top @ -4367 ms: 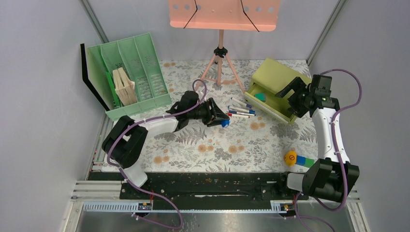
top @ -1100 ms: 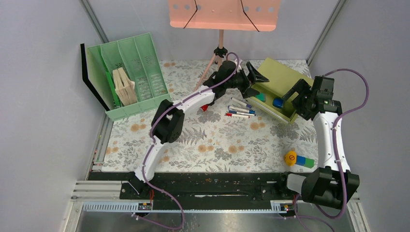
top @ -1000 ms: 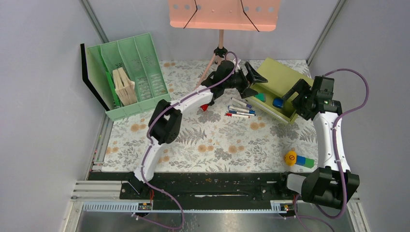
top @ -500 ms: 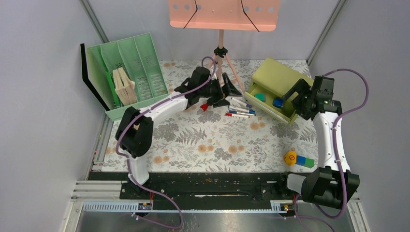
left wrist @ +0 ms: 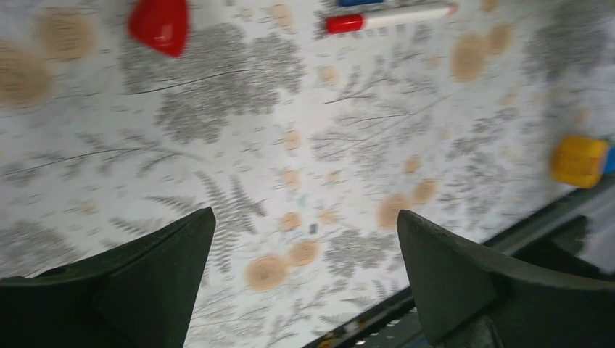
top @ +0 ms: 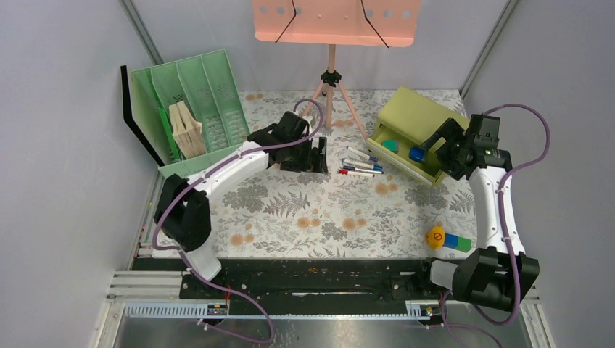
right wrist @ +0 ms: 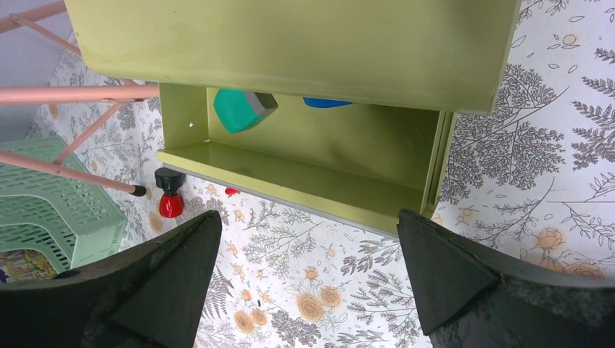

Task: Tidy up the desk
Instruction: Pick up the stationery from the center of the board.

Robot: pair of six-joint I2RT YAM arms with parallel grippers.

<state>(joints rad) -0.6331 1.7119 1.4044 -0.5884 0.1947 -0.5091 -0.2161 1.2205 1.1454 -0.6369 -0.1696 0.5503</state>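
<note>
My left gripper (left wrist: 304,225) hangs spread wide and empty over the desk (top: 319,214), whose flowered top lies beneath both my arms, with a red piece (left wrist: 160,24) lying near. My right gripper (right wrist: 308,225) is spread too, grasping nothing, above the open green drawer (right wrist: 290,177) at the far right, which holds a teal block (right wrist: 243,109).
</note>
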